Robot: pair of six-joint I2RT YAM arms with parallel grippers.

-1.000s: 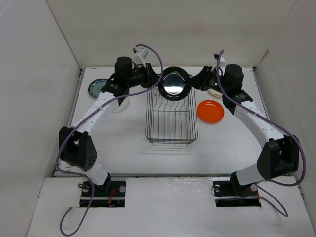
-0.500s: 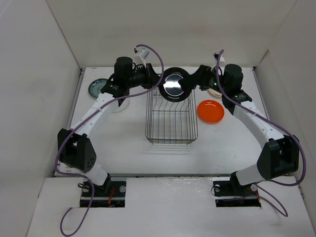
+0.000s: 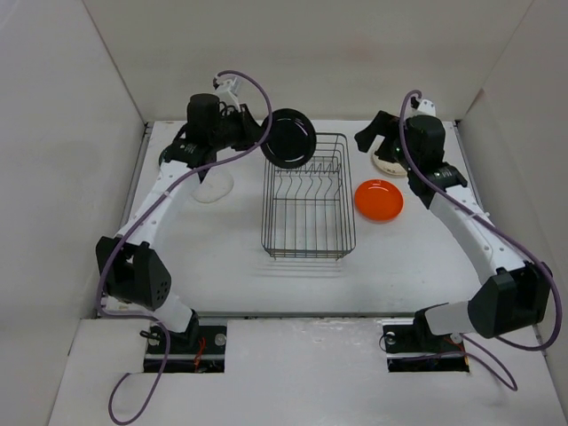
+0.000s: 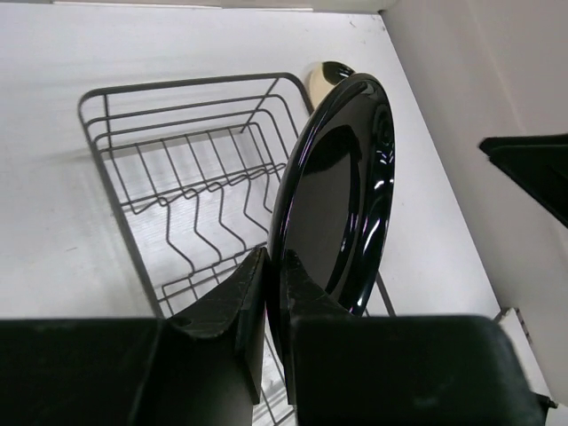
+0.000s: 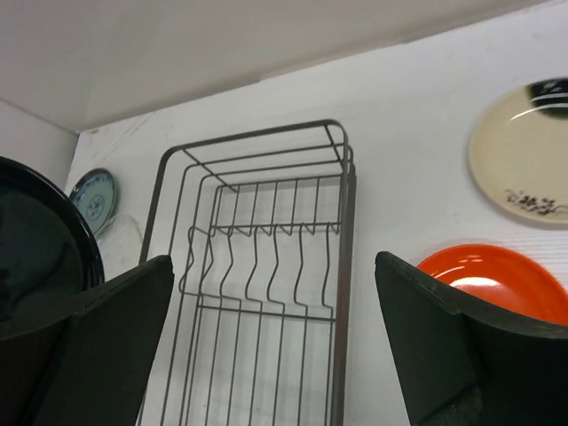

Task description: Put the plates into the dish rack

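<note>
The black plate [image 3: 288,138] [image 4: 342,195] hangs upright on edge over the far left corner of the dish rack [image 3: 308,200], which holds nothing. My left gripper [image 3: 260,133] [image 4: 275,264] is shut on that plate's rim. My right gripper [image 3: 368,138] [image 5: 273,262] stands wide open above the table, right of the rack's far end, with nothing between its fingers. The orange plate [image 3: 379,200] [image 5: 497,280] lies right of the rack. A cream plate [image 3: 388,163] [image 5: 524,164] sits behind it. The teal plate [image 5: 94,197] and a pale plate [image 3: 213,188] lie left of the rack.
White walls close in the table on the left, the back and the right. The dish rack [image 5: 257,266] [image 4: 177,177] stands in the table's middle. The left arm's purple cable [image 3: 248,84] loops above the black plate.
My right gripper has opened, let go of the black plate and drawn back to the right. My left gripper has carried the plate left, now holding it alone.
</note>
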